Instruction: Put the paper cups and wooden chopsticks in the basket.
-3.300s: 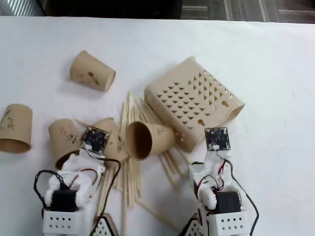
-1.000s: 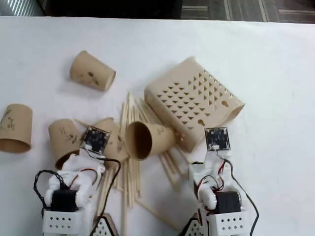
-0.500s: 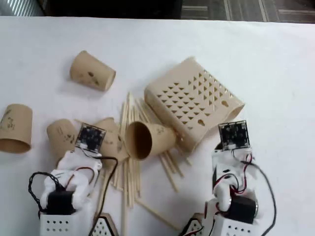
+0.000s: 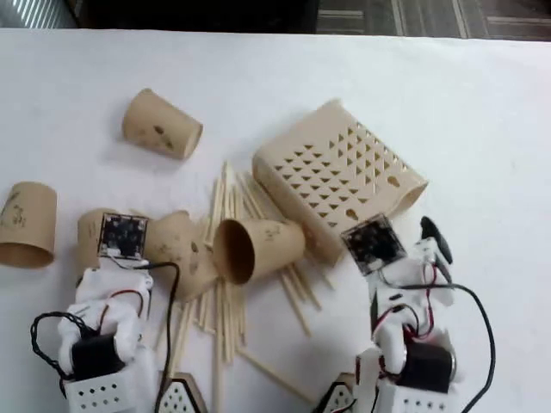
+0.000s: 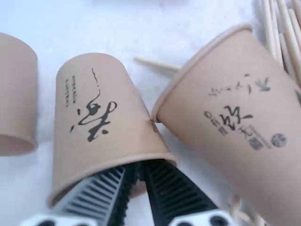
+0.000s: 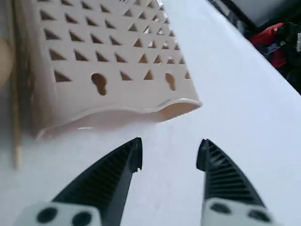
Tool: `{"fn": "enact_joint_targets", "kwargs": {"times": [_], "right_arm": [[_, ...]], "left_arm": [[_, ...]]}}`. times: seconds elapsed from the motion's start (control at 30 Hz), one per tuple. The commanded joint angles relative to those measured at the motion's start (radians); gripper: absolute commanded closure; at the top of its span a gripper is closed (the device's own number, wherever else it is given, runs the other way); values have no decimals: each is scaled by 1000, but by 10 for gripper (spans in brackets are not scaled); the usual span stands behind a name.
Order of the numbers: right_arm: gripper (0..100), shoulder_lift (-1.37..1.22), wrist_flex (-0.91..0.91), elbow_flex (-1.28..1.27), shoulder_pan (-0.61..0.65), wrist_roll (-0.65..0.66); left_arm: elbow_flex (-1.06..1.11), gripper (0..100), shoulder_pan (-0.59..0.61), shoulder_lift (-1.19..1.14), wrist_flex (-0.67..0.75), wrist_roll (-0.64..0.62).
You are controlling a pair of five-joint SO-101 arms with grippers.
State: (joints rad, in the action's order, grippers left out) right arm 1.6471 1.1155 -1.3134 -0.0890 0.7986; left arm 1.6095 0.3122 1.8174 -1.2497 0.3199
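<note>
Brown paper cups [image 4: 162, 124] lie on their sides across the left half of the white table [image 4: 482, 112]. One printed cup [image 5: 101, 117] lies directly at the left gripper [image 5: 140, 165], whose black ribbed fingers are pressed almost together with their tips at that cup's rim; whether the rim is clamped cannot be told. Pale wooden chopsticks [image 4: 228, 301] lie scattered under and beside the middle cup [image 4: 258, 248]. Cream perforated plastic basket [image 4: 336, 176] lies tipped over, perforated wall upward, just beside them. Right gripper [image 6: 169, 154] hovers, fingers spread, just before the basket's wavy rim.
</note>
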Motion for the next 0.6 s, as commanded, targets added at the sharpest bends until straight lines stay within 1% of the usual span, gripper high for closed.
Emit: {"fn": "enact_joint_targets", "kwargs": {"times": [0.0,0.07,0.23,0.4,0.57], "right_arm": [[696,-166,-51,46,18,46],[669,-255,-116,46,18,72],[669,-427,-346,46,-1,130],[669,-565,-544,46,-5,233],[669,-710,-707,57,-5,249]], "left_arm": [[-54,976,7,5,17,2],[-52,976,7,5,17,2],[-52,976,7,5,14,5],[-41,976,8,5,17,6],[-34,976,8,5,17,8]]}}
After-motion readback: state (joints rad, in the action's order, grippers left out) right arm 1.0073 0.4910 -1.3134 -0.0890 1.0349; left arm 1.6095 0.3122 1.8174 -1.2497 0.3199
